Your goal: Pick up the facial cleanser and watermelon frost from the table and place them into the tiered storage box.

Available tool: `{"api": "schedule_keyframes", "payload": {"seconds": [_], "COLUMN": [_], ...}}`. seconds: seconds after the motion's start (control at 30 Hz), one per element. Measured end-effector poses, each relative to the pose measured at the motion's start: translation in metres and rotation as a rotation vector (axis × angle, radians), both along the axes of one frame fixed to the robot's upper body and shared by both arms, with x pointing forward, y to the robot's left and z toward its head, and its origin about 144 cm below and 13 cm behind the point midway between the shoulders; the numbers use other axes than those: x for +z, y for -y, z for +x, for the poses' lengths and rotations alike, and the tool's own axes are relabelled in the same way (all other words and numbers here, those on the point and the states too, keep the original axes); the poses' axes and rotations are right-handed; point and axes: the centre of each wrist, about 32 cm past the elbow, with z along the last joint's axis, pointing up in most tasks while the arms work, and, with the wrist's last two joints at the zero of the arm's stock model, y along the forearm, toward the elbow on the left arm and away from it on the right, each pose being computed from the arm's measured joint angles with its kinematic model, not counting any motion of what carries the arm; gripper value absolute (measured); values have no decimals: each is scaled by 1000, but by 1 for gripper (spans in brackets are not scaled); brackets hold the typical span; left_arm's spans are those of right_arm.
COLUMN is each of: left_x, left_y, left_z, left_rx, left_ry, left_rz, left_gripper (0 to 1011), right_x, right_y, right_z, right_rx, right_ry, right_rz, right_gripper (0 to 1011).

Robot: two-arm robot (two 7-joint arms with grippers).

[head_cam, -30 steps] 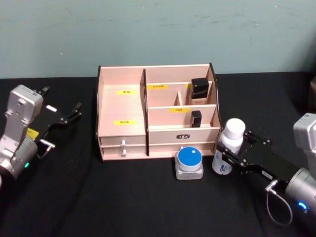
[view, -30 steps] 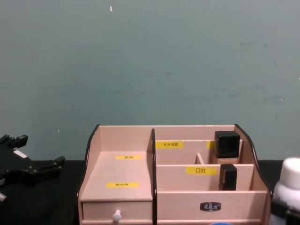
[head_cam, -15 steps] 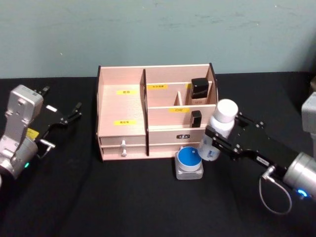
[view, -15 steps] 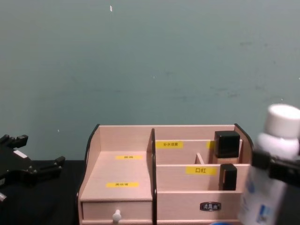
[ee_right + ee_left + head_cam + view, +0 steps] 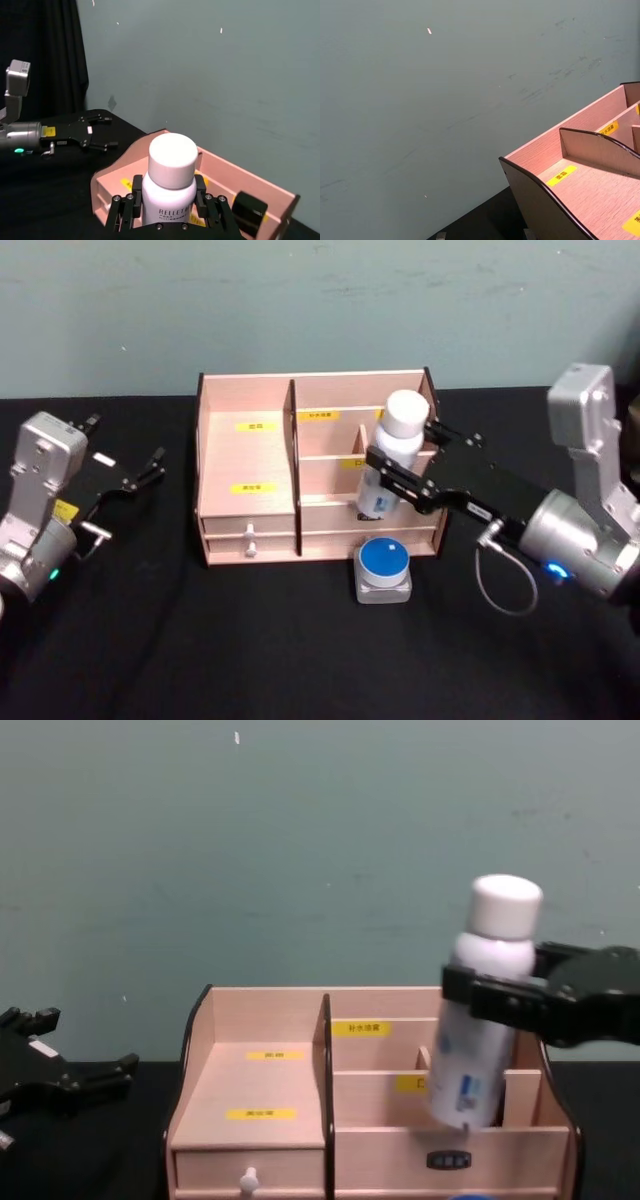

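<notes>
Box sits mid-table. Right gripper has swung up from the box's right end to over its right compartments. It's clamped on the cleanser, cap up. Left gripper is parked at the left edge, fingers apart.

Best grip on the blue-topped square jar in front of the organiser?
Probably top-down, fingers across its left and right sides: the jar is squat, and the organiser stands close behind it. The right gripper holds the white bottle.

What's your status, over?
Copy: right gripper shut on facial cleanser bottle, above right compartments of tiered storage box; left gripper open, parked left; blue-lidded jar on table, in front of box.
</notes>
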Motion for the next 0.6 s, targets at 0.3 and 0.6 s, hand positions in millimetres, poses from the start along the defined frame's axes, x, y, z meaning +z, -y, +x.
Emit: {"api": "schedule_keyframes", "payload": {"seconds": [0.3,0.6], "left_x": [0,0], "left_y": [0,0], "left_z": [0,0], "left_rx": [0,0], "left_ry": [0,0], "left_rz": [0,0], "left_gripper": [1001,1001], "right_x": [8,14], "right_y": [-13,-26], "right_z": [34,72], "right_rx": [-19,-33], "right_ry": [27,40], "right_rz": [-10,-18], "right_gripper": [606,606]}}
